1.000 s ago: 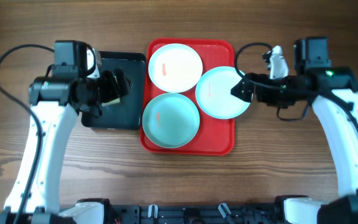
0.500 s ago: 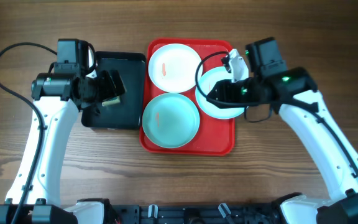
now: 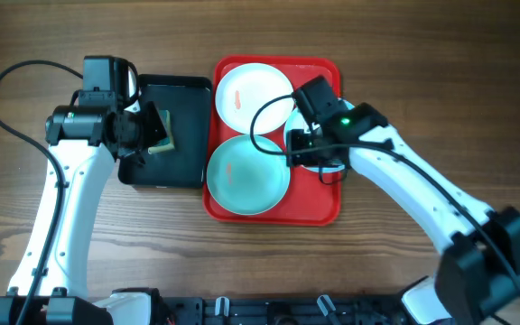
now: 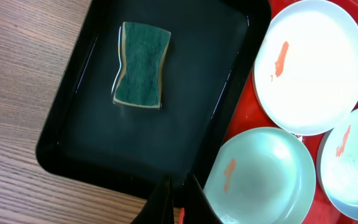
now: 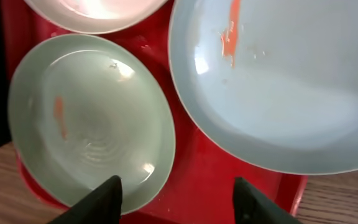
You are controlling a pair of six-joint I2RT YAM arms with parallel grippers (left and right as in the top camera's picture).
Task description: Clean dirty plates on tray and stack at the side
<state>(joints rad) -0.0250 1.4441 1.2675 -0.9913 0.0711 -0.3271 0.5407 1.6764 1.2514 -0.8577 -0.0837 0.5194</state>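
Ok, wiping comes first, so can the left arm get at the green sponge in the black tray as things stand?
Probably yes: the green rectangular sponge lies alone and uncovered in the black plastic tray, just ahead of the left pincer. Its jaws are shut, so they must open first.

black tray point(image 4: 185, 112): flat on the wooden bench point(image 3: 260, 262) | green sponge point(image 4: 140, 73): lies inside the black tray, flat, green face up

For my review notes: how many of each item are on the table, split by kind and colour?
White plate: 1
Light blue plates: 2
Red tray: 1
Black tray: 1
Green sponge: 1
Total: 6
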